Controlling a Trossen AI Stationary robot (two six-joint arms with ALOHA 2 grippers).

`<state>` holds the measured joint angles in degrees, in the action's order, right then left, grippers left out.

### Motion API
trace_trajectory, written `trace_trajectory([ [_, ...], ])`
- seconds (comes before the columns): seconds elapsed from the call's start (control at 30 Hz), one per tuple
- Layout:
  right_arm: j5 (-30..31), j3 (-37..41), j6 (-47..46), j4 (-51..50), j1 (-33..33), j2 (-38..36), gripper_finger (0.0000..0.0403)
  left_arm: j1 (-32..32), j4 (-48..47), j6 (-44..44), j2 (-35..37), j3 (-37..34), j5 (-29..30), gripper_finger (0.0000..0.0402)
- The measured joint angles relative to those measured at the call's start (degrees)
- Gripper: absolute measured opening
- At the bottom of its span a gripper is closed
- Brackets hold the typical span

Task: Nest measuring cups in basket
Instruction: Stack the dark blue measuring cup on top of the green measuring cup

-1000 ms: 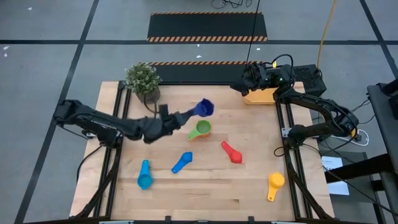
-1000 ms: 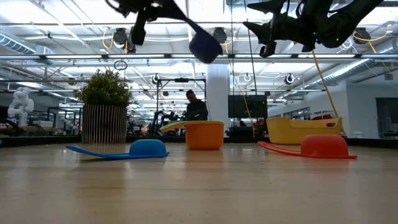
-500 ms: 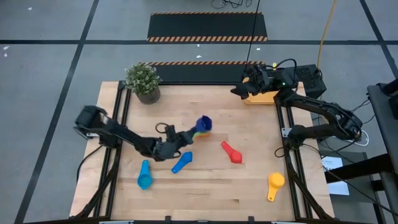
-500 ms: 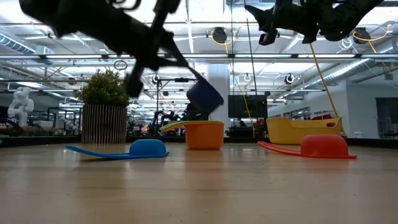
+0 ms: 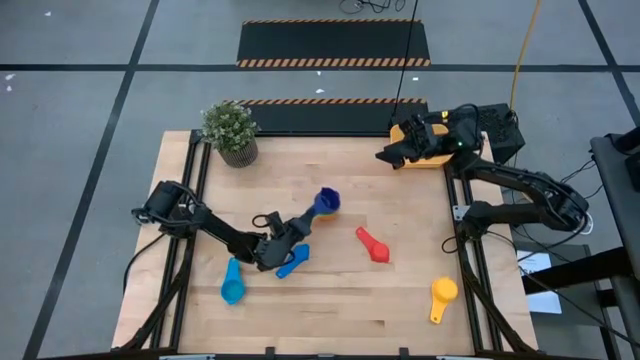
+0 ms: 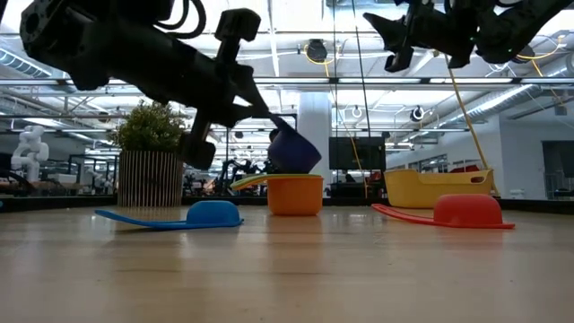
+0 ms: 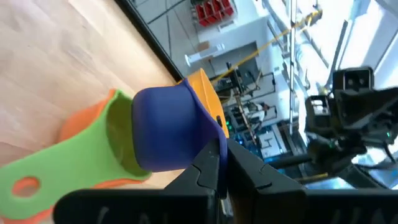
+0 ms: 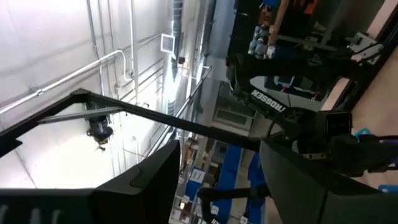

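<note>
The left pincer (image 5: 296, 222) is pinching the handle of the dark blue measuring cup (image 5: 326, 200), holding its bowl tilted just above the green cup (image 7: 93, 155) nested in an orange one (image 6: 295, 194) near the bench's middle. Around it on the pale wooden bench (image 5: 400, 300) lie a blue cup (image 5: 292, 262) at five o'clock of the pincer, a teal one (image 5: 232, 285) at seven, a red one (image 5: 373, 245) at four, and a yellow-orange one (image 5: 441, 297) farther off at four. The right pincer (image 5: 392, 152) hangs with fingers spread, empty, by the yellow basket (image 5: 425, 155) at the bench's two-o'clock corner. A potted plant (image 5: 230, 128) stands at eleven o'clock. Grey floor with black lines and hazard-striped mats (image 5: 333, 43) surrounds the bench; beyond is a hall with ceiling pipes and shelving. I can read "ROSSEN" on a black arm.
</note>
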<state>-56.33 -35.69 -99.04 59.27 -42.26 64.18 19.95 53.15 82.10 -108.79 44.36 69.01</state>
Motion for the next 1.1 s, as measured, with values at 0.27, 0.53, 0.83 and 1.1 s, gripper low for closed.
trace_trajectory([
  [0.27,3.47,2.37,0.19,0.02,0.0,-0.19,0.0215,-0.16,-3.63,5.3,0.0,0.0,-0.04,0.002],
  [0.53,4.13,2.67,1.56,-0.57,0.0,-0.17,0.0215,-1.97,-6.3,7.5,0.0,0.0,-5.07,0.0035],
  [0.83,3.73,2.67,1.47,-0.83,0.0,-0.17,0.0215,-2.67,-11.4,10.2,0.0,0.0,-7.26,0.0085],
  [1.1,3.58,2.67,0.74,-0.42,0.0,-0.17,0.0215,-2.67,-14.01,10.19,0.02,0.0,-10.87,0.0181],
])
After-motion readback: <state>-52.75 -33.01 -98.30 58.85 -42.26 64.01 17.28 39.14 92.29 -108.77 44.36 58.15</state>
